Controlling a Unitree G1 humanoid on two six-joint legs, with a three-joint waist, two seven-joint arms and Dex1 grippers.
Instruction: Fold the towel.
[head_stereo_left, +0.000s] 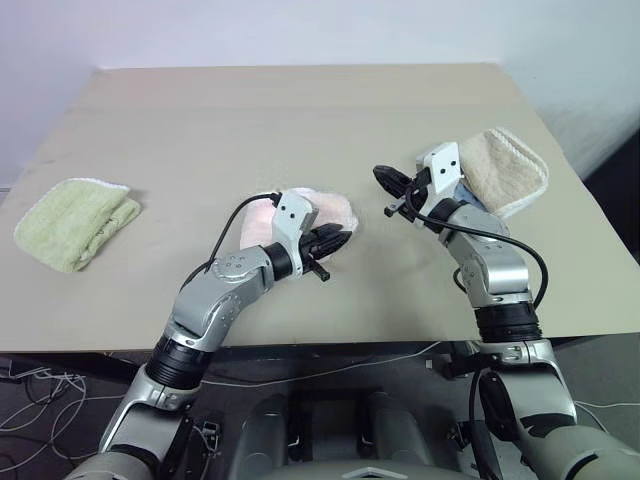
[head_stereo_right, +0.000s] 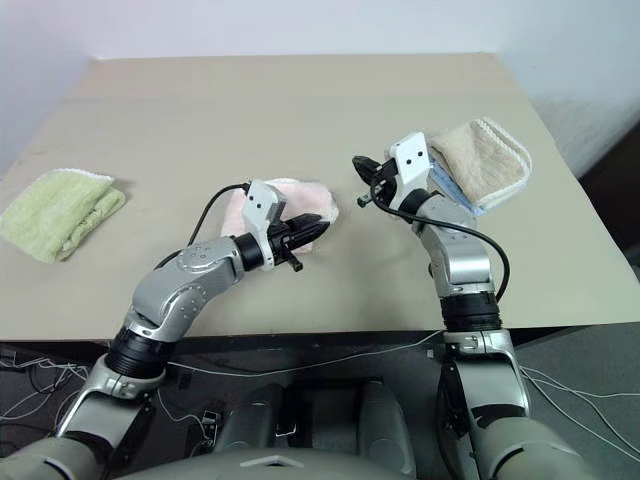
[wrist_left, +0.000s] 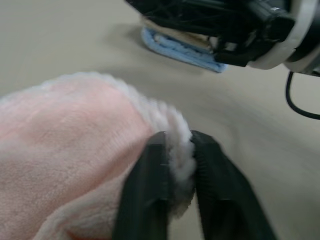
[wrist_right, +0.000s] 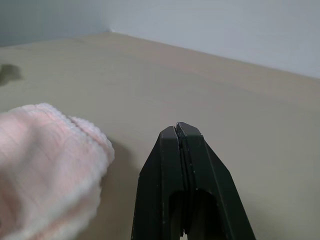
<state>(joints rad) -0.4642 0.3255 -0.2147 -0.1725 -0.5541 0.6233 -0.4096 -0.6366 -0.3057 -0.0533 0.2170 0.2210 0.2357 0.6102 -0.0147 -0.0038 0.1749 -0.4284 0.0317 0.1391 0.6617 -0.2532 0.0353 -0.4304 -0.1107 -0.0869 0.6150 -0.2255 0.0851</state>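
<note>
The towel (head_stereo_left: 300, 215) is found bunched on the tabletop (head_stereo_left: 300, 110), its edge pinched between the left fingers (wrist_left: 150, 190). The right fingers (wrist_right: 181, 165) are shut, empty. Soft, light, limp cloth is judged; corners should be gripped.

Lab: bare table (head_stereo_left: 300, 110), loose floor cables (head_stereo_left: 40, 385)
</note>
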